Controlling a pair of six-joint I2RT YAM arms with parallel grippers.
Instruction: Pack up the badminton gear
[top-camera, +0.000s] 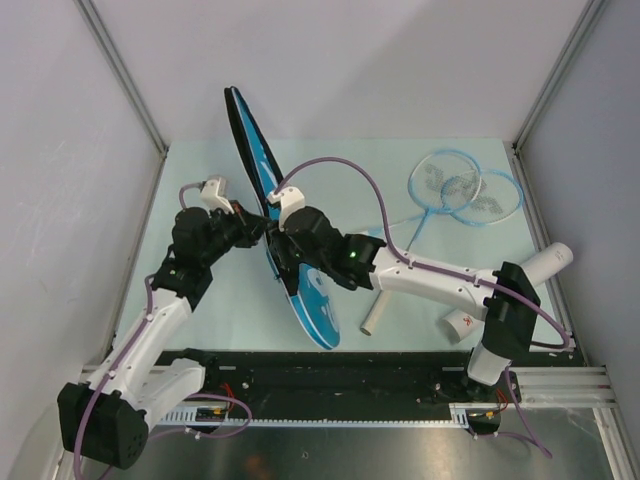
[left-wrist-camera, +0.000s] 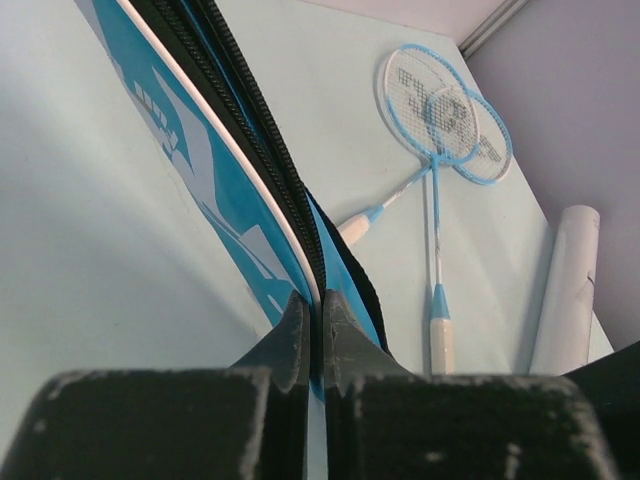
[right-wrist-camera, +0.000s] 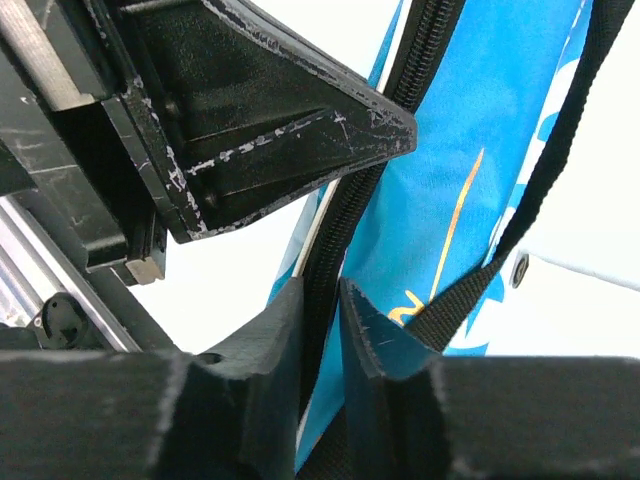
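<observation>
The blue racket cover (top-camera: 255, 150) stands on edge across the table middle, held up by both arms. My left gripper (top-camera: 262, 228) is shut on its black zipper edge (left-wrist-camera: 270, 170), seen between the pads in the left wrist view (left-wrist-camera: 318, 310). My right gripper (top-camera: 283, 243) is shut on the same zipper edge (right-wrist-camera: 345, 230) beside the cover's black strap (right-wrist-camera: 540, 170). Two light-blue rackets (top-camera: 462, 190) lie crossed at the back right, also in the left wrist view (left-wrist-camera: 440, 115). The white cardboard tube (top-camera: 548, 262) lies at the right, partly behind the right arm. I see no shuttlecocks.
A racket's handle and the near end of the white tube show under the right arm near the front edge. Grey walls enclose the light table (top-camera: 200, 180). A black rail runs along the near edge.
</observation>
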